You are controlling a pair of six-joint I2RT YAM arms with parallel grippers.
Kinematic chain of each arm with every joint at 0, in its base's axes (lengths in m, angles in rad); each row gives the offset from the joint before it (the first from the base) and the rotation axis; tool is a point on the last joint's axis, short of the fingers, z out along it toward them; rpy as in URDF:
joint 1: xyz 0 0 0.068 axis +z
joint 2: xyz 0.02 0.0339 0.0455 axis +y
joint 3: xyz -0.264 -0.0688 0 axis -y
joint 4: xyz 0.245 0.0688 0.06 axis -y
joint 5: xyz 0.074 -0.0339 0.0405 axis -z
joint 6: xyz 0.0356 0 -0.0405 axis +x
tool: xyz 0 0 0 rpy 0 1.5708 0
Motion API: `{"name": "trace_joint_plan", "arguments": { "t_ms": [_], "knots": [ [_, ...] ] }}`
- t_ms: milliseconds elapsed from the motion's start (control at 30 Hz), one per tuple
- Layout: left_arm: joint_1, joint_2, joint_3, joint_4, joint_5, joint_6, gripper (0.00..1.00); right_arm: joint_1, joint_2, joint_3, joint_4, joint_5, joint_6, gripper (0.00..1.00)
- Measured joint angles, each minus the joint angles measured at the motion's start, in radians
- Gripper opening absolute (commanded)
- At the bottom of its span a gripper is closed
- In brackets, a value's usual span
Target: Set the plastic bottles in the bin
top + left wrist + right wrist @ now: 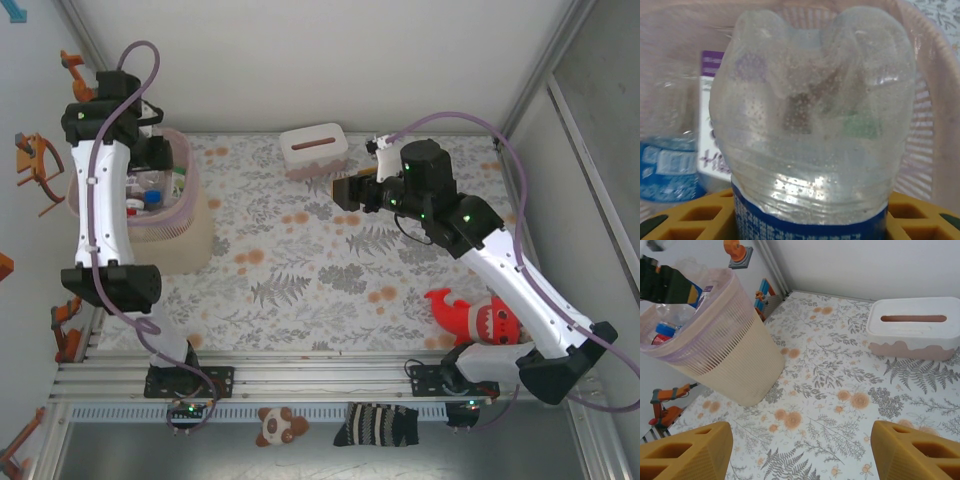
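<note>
**1. Task items.** Bin (196, 236): stands upright at far-left corner of table (300, 270), latticed wall, rounded rim. In right wrist view the bin (735, 355) is seen from the side, base on the floral cover. Other bottles (150, 196) lie inside, red and blue caps visible from above; same load visible through the rim (662, 331). Left wrist view looks down into the bin (936, 100): a blue-label bottle (667, 170) at left, a white/purple label beside it.

**2. Clear bottle.** Clear bottle (810, 115), blue label, base end toward the camera, dented, droplets inside. Position: within the bin opening, above the load. Contact w/ load: cannot tell.

**3. Left gripper.** Left gripper (810, 222) sits over the bin mouth (160, 152). Jaws half open, opening around the clear bottle at its label band; yellow fingers (692, 216) flank it on both sides.

**4. Right gripper.** Right gripper (800, 452) hangs over the table's middle-far area (345, 190), pointing toward the bin. Jaws wide apart, nothing between them; yellow fingers (687, 452) clear of the cover.

**5. Surroundings.** Tissue box (313, 150), white w/ slot, at far edge approx. mid-table, just beyond the right gripper; also in right wrist view (915, 330). Red plush shark (475, 318) near the near-right corner, beside the right arm.
</note>
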Motion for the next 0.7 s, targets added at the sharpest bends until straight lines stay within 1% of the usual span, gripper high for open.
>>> {"name": "trace_joint_plan", "arguments": {
  "t_ms": [67,233,333,400,533,700],
  "knots": [
    [0.003,0.032,0.000,0.000,0.029,0.006,0.57,0.000,0.000,0.000,-0.001,0.001,0.000,0.72],
    [0.003,0.071,0.000,0.000,0.072,0.011,0.76,0.000,0.000,0.000,-0.001,0.008,0.000,0.72],
    [0.007,0.058,0.000,0.001,0.072,0.010,0.82,0.000,0.000,0.000,-0.002,0.008,-0.001,0.72],
    [0.010,0.044,0.007,0.000,0.072,0.006,0.84,0.000,0.000,0.000,-0.002,0.008,-0.004,0.72],
    [0.008,0.010,0.036,0.001,0.074,0.005,0.84,0.000,0.000,0.000,-0.002,0.007,-0.007,0.72],
    [0.008,-0.047,0.063,0.001,0.099,0.001,0.79,0.000,0.000,0.003,-0.005,0.008,-0.008,0.72]
  ]
}}
